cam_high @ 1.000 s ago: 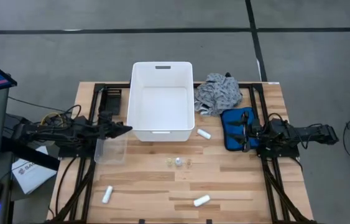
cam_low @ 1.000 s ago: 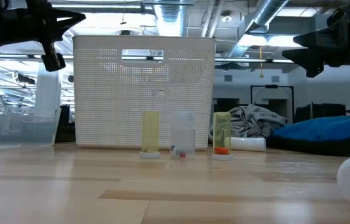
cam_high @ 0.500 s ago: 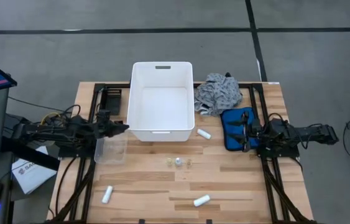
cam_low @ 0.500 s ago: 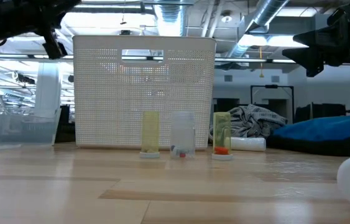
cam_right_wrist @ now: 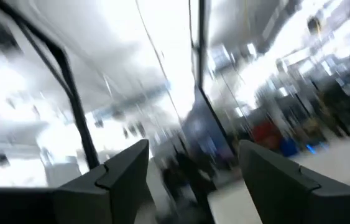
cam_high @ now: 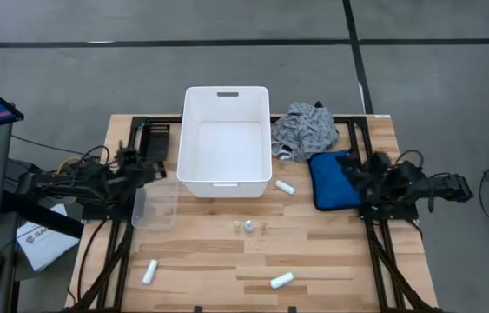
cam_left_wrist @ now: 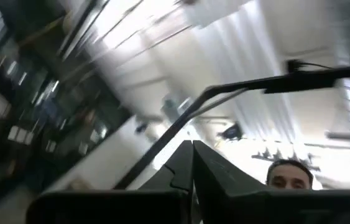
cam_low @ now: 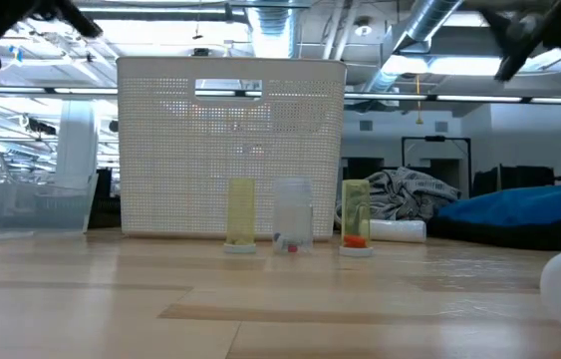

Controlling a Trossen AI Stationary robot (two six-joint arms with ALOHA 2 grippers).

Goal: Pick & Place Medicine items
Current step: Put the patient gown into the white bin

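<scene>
A wooden slatted table (cam_high: 313, 261) is being used as the support. A white bin (cam_high: 226, 139), a grey patterned cloth (cam_high: 305, 130), a blue padded pouch (cam_high: 331, 178) and a clear plastic container (cam_high: 155, 207) are being carried on it. Three white tubes (cam_high: 285, 187) (cam_high: 150, 272) (cam_high: 281, 280) are lying apart, and small vials (cam_high: 249, 228) are standing near the middle.

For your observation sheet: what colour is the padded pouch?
Blue; the padded pouch shows best in the high view.

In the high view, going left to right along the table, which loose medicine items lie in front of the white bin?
White tube → first vial → second vial → third vial → white tube at the front. The tube by the bin's corner overlaps it in order, so it is unranked.
</scene>
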